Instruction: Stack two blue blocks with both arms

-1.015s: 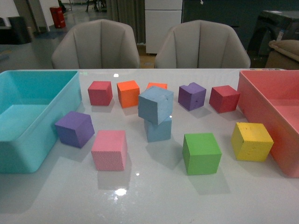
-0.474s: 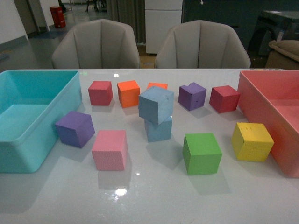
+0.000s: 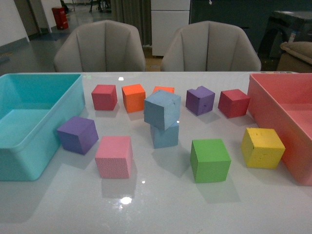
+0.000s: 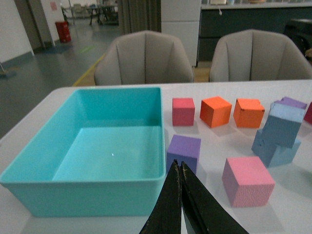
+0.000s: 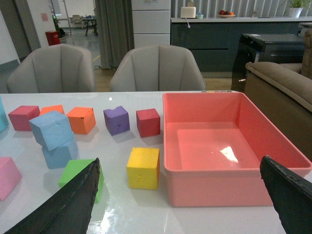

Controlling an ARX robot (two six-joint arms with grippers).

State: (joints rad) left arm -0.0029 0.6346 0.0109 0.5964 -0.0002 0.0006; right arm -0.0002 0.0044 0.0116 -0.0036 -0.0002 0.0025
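Two pale blue blocks stand stacked mid-table. The upper blue block [image 3: 162, 109] rests tilted and twisted on the lower blue block [image 3: 165, 135]. No arm shows in the front view. In the left wrist view my left gripper [image 4: 178, 165] is shut on nothing, its tips before a purple cube [image 4: 184, 147], with the upper block [image 4: 282, 127] and the lower block [image 4: 269, 147] far off to one side. In the right wrist view my right gripper [image 5: 180, 163] is wide open and empty, well away from the upper block [image 5: 51, 129] and the lower block [image 5: 58, 155].
A turquoise bin [image 3: 29, 163] stands at the left and a pink bin [image 3: 273, 105] at the right. Around the stack lie a pink cube [image 3: 114, 156], a green cube [image 3: 209, 160], a yellow cube [image 3: 262, 147], two purple cubes, and red and orange cubes behind. Two chairs stand beyond the table.
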